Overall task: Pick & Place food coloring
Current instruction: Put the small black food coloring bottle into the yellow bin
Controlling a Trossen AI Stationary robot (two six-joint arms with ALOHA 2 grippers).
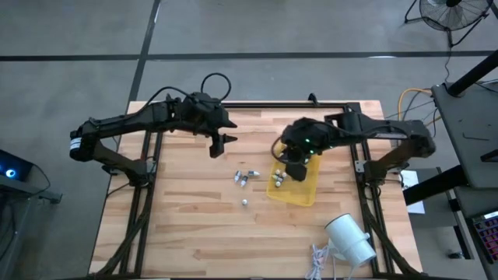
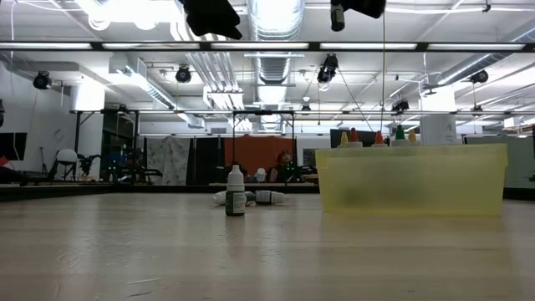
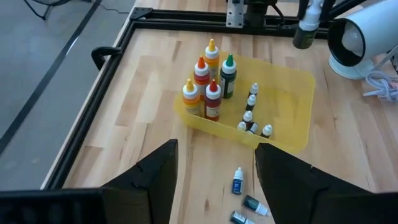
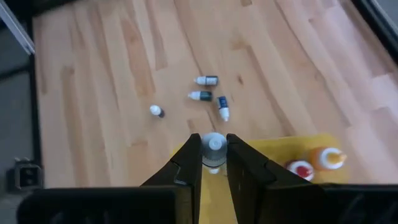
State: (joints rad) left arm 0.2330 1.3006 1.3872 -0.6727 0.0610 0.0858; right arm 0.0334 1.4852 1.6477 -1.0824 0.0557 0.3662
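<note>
Wooden planks make up the table [image 1: 187, 225], pale and smooth, framed in dark metal, with grey floor around it. Seen from above, a big white cylinder [image 1: 350, 239] lies at about five o'clock on the tabletop.

At roughly three o'clock from the table's middle sits a yellow tray [image 1: 305, 190], translucent plastic with low walls. It already holds the taller bottles [image 3: 208, 87] with orange, red, yellow and green tops, plus a row of small vials [image 3: 250, 112].

Over that tray hangs the right gripper [image 4: 214, 163], its fingers nearly closed on a small vial [image 4: 215, 144], pinching it just below the white cap. The left gripper [image 3: 214, 177] waits at about eleven o'clock from the table's middle, its fingers about half open with nothing between them.

Outside the tray, three loose vials [image 1: 246, 176] lie on their sides at the table's centre, and one more [image 1: 244, 202] stands alone toward six o'clock from them.

These vials look light, rigid and slick: smooth plastic cylinders with narrower caps. Lying down, they would likely roll if nudged. I judge the safest hold to be across the body near the cap shoulder, with gentle pressure so the vial does not squirt out.
</note>
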